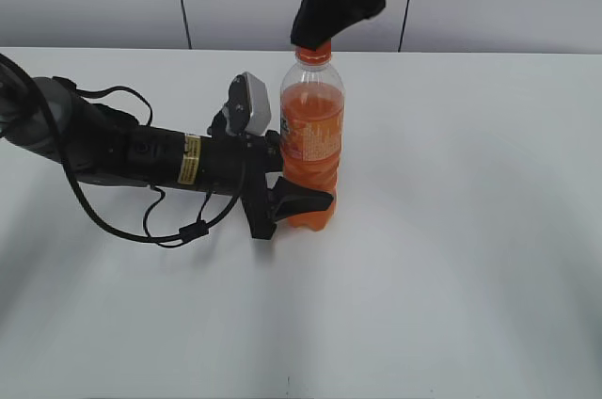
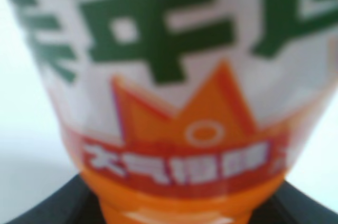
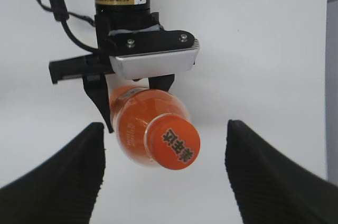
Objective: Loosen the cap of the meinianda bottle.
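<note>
Dark print on the orange cap (only from my right wrist), my right pincer wide either side, untouching.

Bright even light, soft shadows on table; left wrist view heavily blurred, close-up.

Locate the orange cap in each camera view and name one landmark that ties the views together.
Exterior view: the cap is at top centre, on the bottle's neck, partly covered by the right hand.
Left wrist view: not in it; only the bottle's label fills the picture.
Right wrist view: lower centre, seen from above with dark print, between the two black fingers.
Shared landmark: the meinianda bottle, held low down by the left hand.
</note>
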Robot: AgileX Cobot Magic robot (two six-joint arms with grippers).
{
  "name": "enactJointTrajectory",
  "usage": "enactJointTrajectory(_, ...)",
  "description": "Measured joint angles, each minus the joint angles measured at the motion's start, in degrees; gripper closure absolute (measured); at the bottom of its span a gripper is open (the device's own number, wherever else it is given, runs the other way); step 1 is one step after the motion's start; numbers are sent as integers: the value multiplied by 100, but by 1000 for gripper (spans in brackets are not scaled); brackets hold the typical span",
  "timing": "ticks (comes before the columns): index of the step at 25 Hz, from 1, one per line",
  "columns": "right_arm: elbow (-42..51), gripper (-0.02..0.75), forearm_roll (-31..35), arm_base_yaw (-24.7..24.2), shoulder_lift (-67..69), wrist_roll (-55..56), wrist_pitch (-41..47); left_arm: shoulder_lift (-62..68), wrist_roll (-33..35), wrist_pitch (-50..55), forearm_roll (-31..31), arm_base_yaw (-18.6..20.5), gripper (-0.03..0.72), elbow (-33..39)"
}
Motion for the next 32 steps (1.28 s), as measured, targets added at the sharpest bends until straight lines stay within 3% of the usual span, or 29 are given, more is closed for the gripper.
enactJointTrajectory(7,0,207,-297,0,-27,5110,0,0,-7,0,0,0,286,0)
enactJointTrajectory(10,0,225,-700,0,-27,6419,0,0,-7,0,0,0,286,0)
enactJointTrajectory(15,0,234,-875,0,-27,6888,0,0,-7,0,0,0,286,0)
enactJointTrajectory(32,0,234,-635,0,93,6922,0,0,-7,0,0,0,286,0)
